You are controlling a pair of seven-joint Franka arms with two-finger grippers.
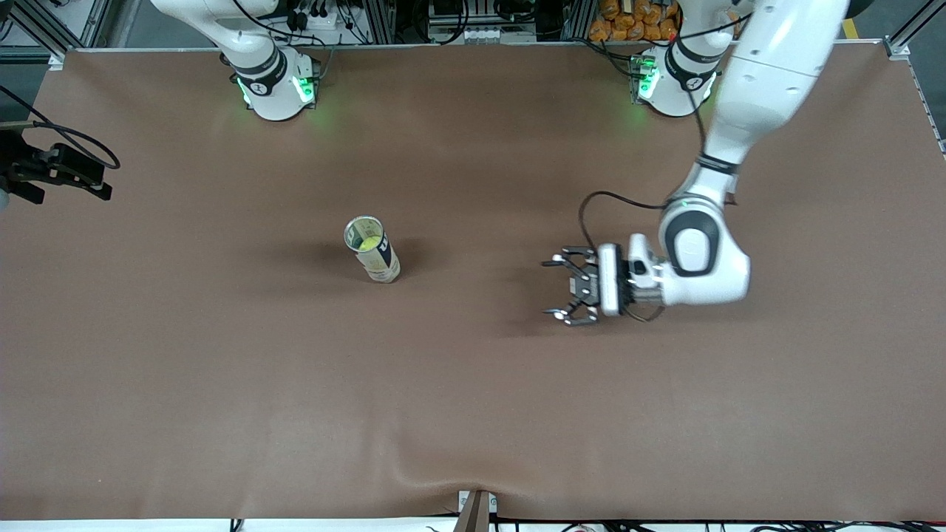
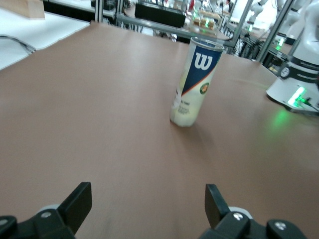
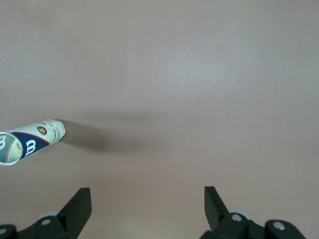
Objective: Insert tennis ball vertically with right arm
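Front view: an upright can (image 1: 372, 249) stands at centre frame with a tennis ball (image 1: 365, 241) inside, the left gripper (image 1: 569, 287) hangs right of centre, fingers apart and empty, while the right gripper (image 3: 144, 209), likewise spread and empty, looks down from above.

Left gripper (image 1: 563, 290) open — right gripper (image 3: 144, 209) open too

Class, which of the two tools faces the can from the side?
The left tool, open and held low, sees the can side-on. The right tool, also open, looks down on it from above.
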